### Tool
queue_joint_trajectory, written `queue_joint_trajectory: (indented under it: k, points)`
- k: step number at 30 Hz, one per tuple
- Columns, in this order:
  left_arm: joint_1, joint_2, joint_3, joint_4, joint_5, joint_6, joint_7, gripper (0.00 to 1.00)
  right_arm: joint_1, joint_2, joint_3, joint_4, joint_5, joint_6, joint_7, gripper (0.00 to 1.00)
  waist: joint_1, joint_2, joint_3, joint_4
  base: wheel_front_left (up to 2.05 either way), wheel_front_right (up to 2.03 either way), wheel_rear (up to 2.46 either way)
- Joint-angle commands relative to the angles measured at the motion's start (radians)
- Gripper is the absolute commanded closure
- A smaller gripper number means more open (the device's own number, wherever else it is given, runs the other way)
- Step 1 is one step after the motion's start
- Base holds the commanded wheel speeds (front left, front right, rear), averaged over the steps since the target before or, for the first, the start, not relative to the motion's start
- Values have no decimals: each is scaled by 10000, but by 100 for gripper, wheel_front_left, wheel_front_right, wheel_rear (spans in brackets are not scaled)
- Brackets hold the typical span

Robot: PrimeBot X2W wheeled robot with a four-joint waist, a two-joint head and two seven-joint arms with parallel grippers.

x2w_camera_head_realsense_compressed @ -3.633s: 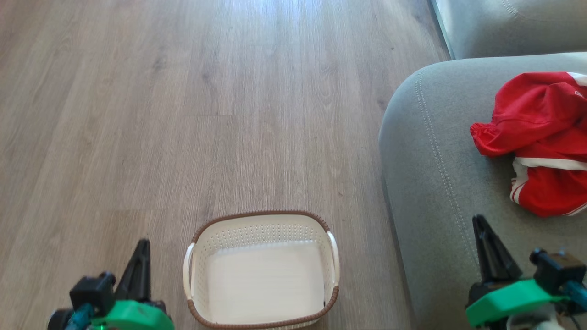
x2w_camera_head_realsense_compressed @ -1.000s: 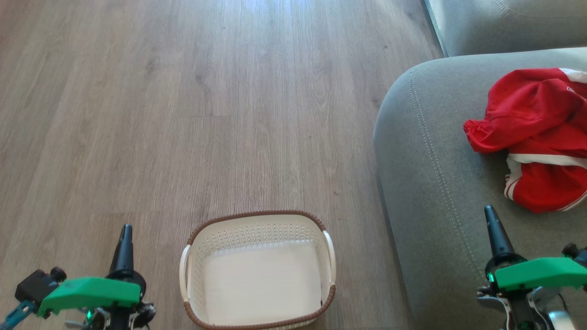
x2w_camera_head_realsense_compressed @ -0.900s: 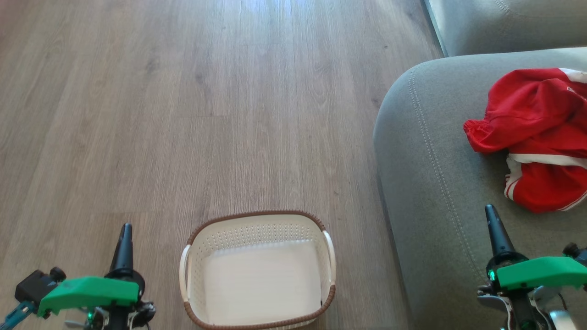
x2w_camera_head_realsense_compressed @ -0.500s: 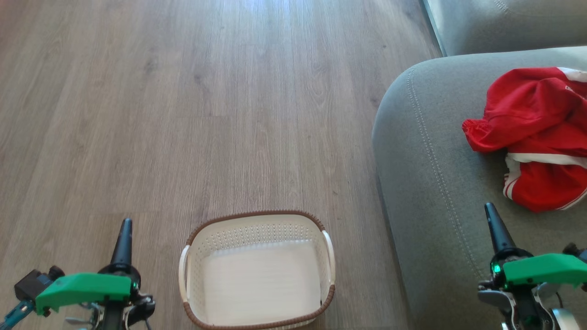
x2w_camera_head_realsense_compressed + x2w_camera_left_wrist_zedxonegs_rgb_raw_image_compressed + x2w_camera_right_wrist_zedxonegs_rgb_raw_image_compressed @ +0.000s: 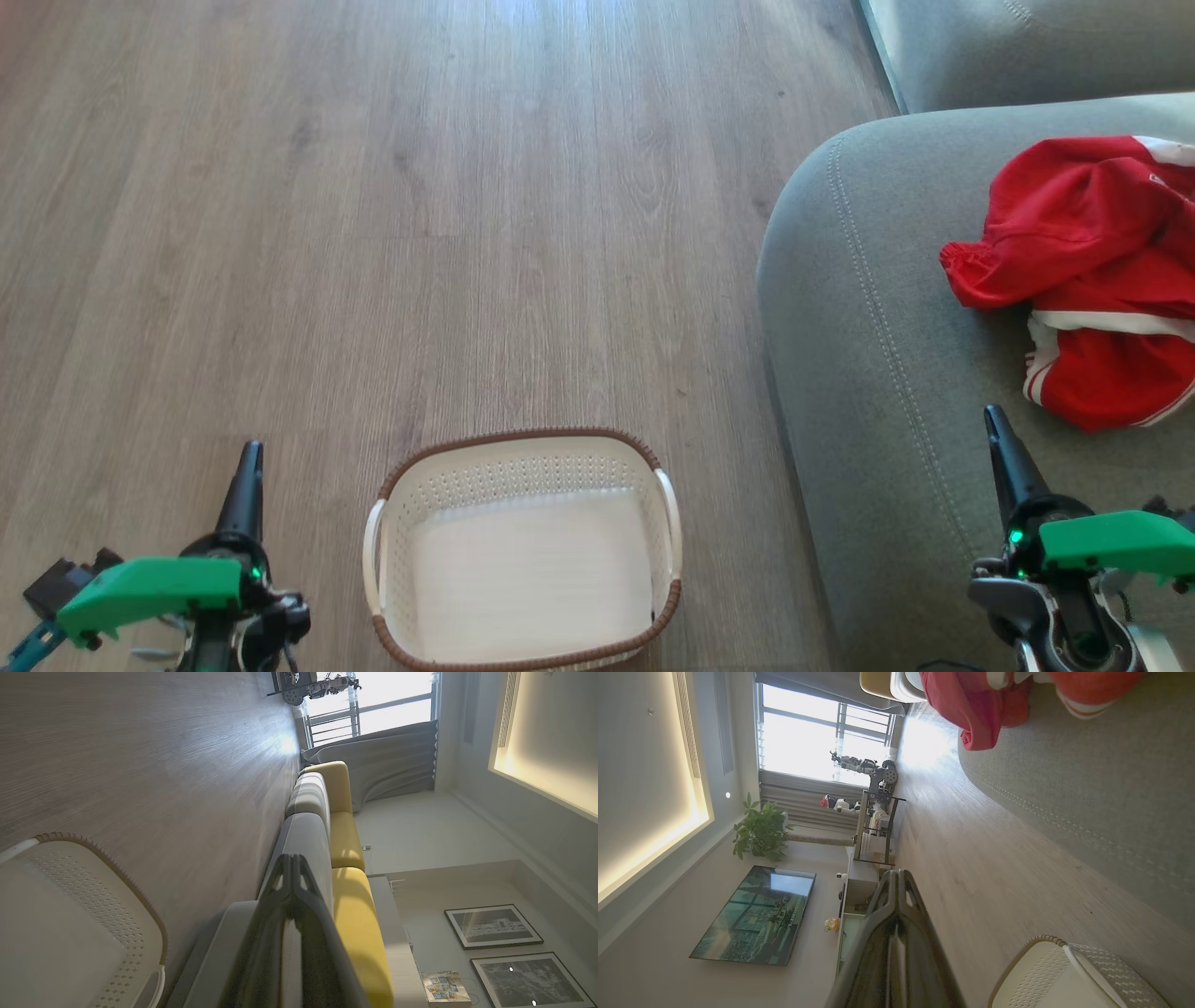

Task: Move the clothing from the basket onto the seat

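Left end effector (image 5: 250, 455) clenched, gripping nothing, over the wood floor (image 5: 373, 233) just left of the basket (image 5: 523, 436). Basket sits on the floor beside the seat (image 5: 878, 373), its pale bottom showing. Right end effector (image 5: 995, 422) clenched, gripping nothing, over the seat. Clothing (image 5: 1092, 215) lies crumpled on the seat, apart from that end effector.

Finding no legible text, label, brand or number anywhere; tiny white marking on the red clothing (image 5: 1083, 224) being too small to decipher.
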Motion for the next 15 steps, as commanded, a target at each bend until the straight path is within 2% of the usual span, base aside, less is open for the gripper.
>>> queue_joint_trajectory:
  k: [1,15]
  points:
    - [-674,37,322,-329,-414,-46,103,100,-559,-47,95,-302,369,1,122,100,0,0,1,-5,0,0,0]
    - [-837,24,431,-327,-1937,-75,477,100,-746,69,-47,-175,1702,0,506,100,0,0,4,-36,0,0,0]
